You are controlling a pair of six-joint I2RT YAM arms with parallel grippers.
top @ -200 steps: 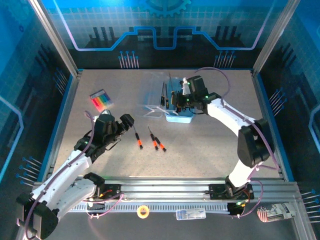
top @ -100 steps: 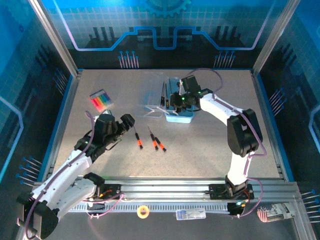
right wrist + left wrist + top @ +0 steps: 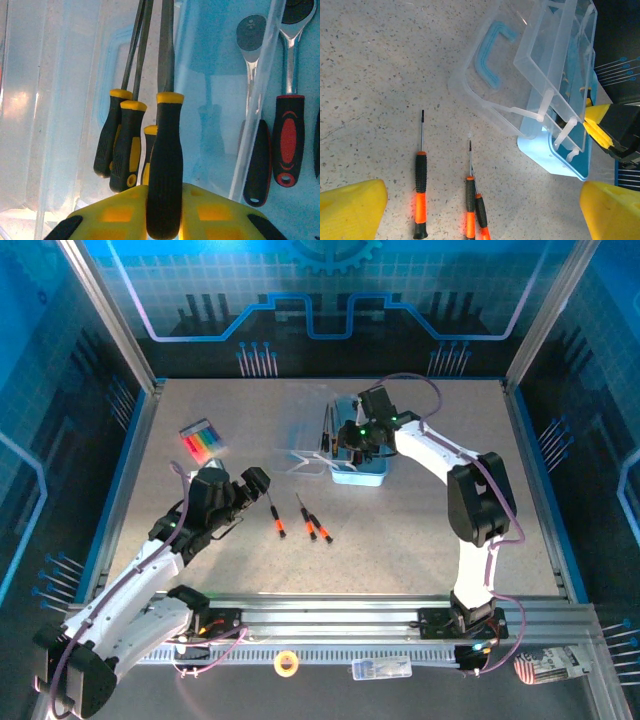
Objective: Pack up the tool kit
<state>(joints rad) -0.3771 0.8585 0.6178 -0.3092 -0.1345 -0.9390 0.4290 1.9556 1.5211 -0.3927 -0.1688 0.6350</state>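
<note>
The right claw (image 3: pixel 162 207) is clamped on a black, yellow-capped tool handle (image 3: pixel 165 150); three similar handles (image 3: pixel 127 145) lie just left of it.

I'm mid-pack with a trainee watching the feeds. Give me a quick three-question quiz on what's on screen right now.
1. True or false: the left tool is open and holds nothing.
2. How many orange-handled screwdrivers lie loose on the table?
3. The right tool, over the open case, grips: A) a hammer, B) a black-and-yellow handled driver, C) a pair of scissors.

Key: 1 true; 2 three; 3 B.
</note>
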